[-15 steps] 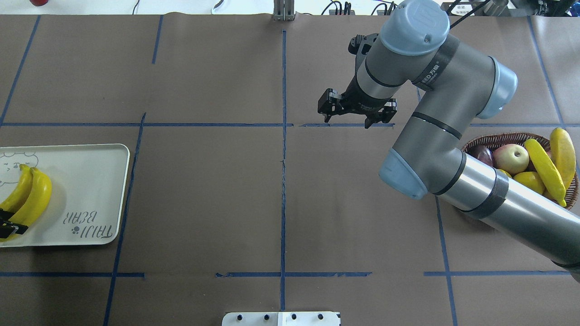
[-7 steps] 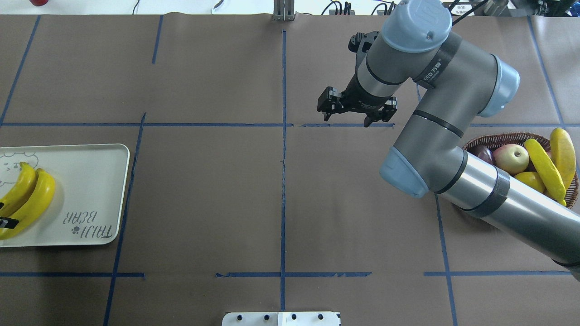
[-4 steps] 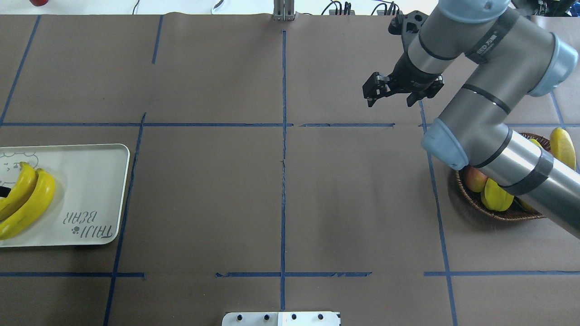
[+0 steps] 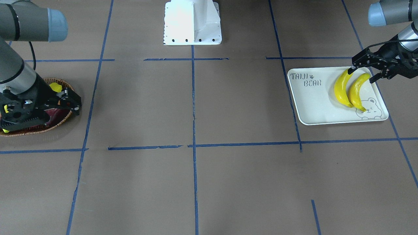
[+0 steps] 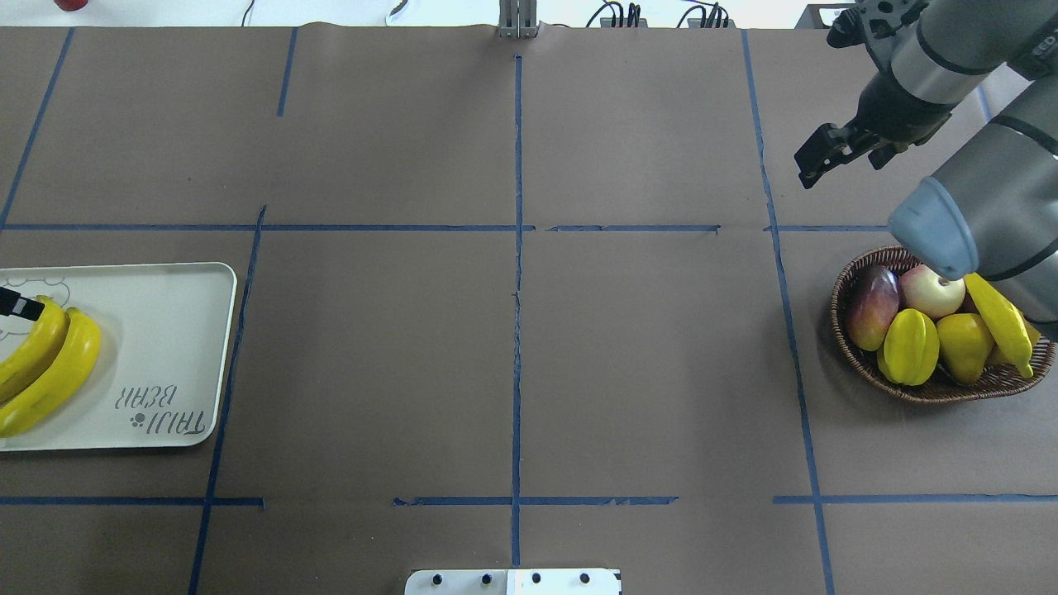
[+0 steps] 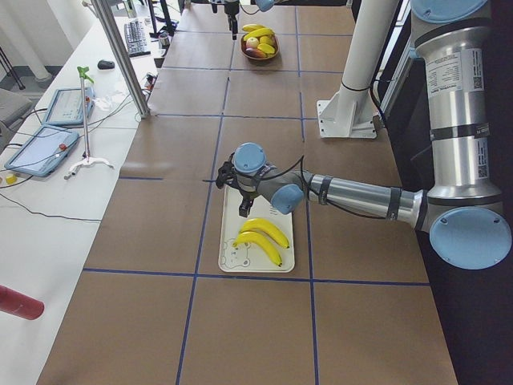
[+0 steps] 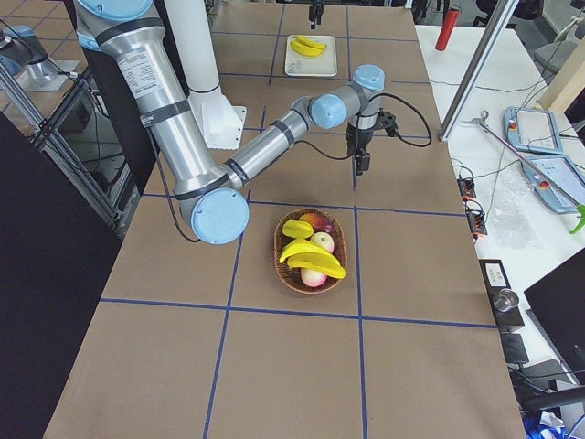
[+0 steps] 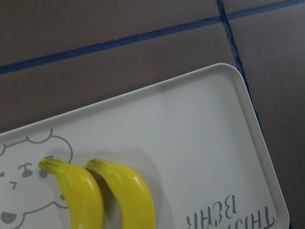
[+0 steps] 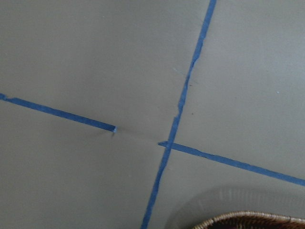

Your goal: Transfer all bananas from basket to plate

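Two yellow bananas (image 5: pixel 45 368) lie side by side on the pale plate (image 5: pixel 165 330), also close up in the left wrist view as bananas (image 8: pixel 128 200) on the plate (image 8: pixel 190 138). My left gripper (image 4: pixel 361 75) hovers open over their stem ends, holding nothing. Another banana (image 5: pixel 1000 318) lies across the fruit in the wicker basket (image 5: pixel 934 395); my right arm's elbow hides the basket's right side. My right gripper (image 5: pixel 839 165) hangs open and empty over bare table beyond the basket. Only the basket's rim (image 9: pixel 248 219) shows in the right wrist view.
The basket also holds an apple (image 5: pixel 930 293), a dark red fruit (image 5: pixel 872 297), a starfruit (image 5: pixel 909 347) and a yellow round fruit (image 5: pixel 963 347). The robot's white base (image 4: pixel 192 23) stands at the table's near middle edge. Blue tape lines cross the brown table cover.
My right arm has swung right and away from the table's centre, uncovering the basket. My left gripper has opened and risen off the plate's bananas, towards their stem ends.
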`<action>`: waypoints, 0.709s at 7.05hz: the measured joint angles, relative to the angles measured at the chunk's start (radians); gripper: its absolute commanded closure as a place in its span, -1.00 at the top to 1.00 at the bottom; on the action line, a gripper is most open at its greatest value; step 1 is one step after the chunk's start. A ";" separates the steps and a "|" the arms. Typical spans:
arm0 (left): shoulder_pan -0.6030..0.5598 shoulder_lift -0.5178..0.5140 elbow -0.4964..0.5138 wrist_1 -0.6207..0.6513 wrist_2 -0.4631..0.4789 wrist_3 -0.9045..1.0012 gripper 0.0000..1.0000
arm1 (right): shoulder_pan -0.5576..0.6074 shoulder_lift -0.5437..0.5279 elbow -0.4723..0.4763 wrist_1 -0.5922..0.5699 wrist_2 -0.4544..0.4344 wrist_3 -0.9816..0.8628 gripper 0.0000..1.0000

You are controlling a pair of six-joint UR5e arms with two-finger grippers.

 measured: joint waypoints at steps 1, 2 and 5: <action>0.000 -0.007 -0.001 0.003 0.014 0.000 1.00 | 0.021 -0.038 0.011 -0.004 -0.002 -0.067 1.00; 0.001 -0.009 -0.001 0.004 0.026 0.000 1.00 | 0.031 -0.069 0.012 -0.005 -0.007 -0.102 1.00; 0.002 -0.011 -0.001 0.004 0.034 0.000 1.00 | 0.036 -0.155 0.011 0.002 -0.036 -0.125 1.00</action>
